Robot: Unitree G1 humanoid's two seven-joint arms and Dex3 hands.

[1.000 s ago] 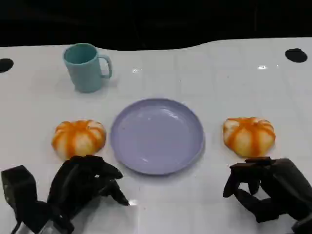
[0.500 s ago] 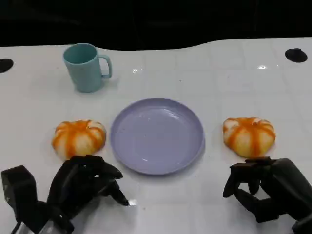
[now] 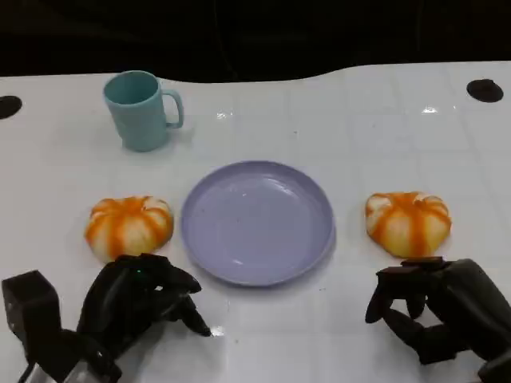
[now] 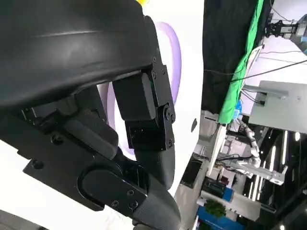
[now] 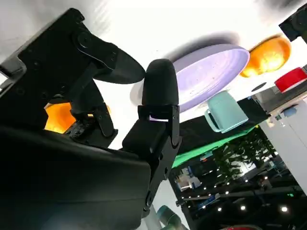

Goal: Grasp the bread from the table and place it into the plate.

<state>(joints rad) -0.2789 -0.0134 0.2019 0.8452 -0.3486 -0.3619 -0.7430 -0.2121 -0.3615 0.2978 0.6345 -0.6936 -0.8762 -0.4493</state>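
You see two breads on the white table [image 3: 375,120], one on each side of the purple plate [image 3: 257,222]. The left bread [image 3: 129,226] lies near the plate's left rim and just beyond your left hand [image 3: 140,299]; whether the fingertips [image 3: 164,271] touch it, you cannot tell. The right bread [image 3: 408,223] lies apart from the plate's right rim, just beyond your right hand [image 3: 431,307]. There the top of the hand sits very close to the bread's near edge, and contact is not clear.

Both hands rest low at the near edge of the table, with the forearms coming in from the bottom corners. The left hand has its fingers curled inward and downward, with one finger pointing toward the plate side. The right hand also has curled fingers, bent toward the thumb with a gap between them. Neither hand holds anything.

In the right wrist view you see the plate [image 5: 211,72], the teal mug [image 5: 225,112] behind it and both breads. The mug [image 3: 142,109] stands upright on the far left of the table, well apart from the plate.
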